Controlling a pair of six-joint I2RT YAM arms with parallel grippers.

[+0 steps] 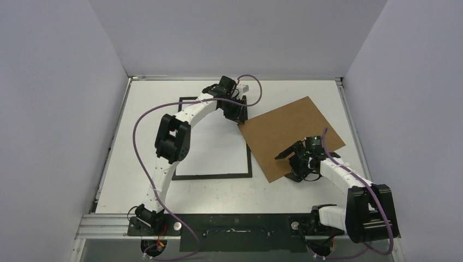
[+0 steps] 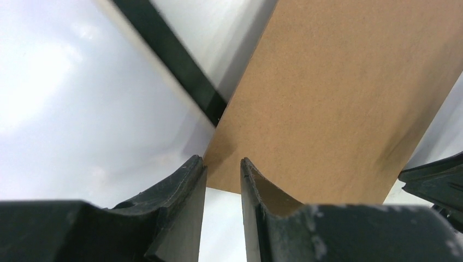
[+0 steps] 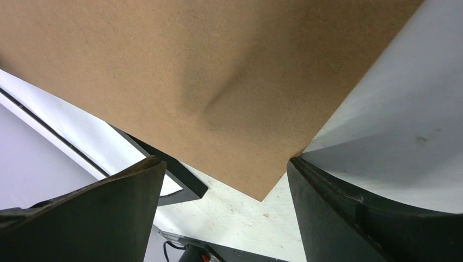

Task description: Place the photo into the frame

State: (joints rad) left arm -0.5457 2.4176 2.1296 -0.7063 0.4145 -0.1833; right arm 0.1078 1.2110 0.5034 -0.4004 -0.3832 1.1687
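From above, the frame (image 1: 213, 175) lies flat on the desk (image 1: 218, 196), left of centre, with a pale sheet (image 1: 218, 147) filling it. Can't tell if that's the photo's back. The brown cardboard (image 1: 292, 136) sits skewed, overlapping the frame's right bar. The left tool (image 1: 236, 114) is at its far-left corner and the right tool (image 1: 292, 166) is over its near corner.

Left wrist cam: the left tool (image 2: 223, 161) has just a slim gap and nothing pinched that I can see, with the cardboard (image 2: 327, 98) corner right at its tips, lying over the frame (image 2: 174, 60).

Right wrist cam: the right tool (image 3: 224, 161) is spread wide around the cardboard (image 3: 191, 65) corner, with the frame (image 3: 183, 183) corner poking out underneath.
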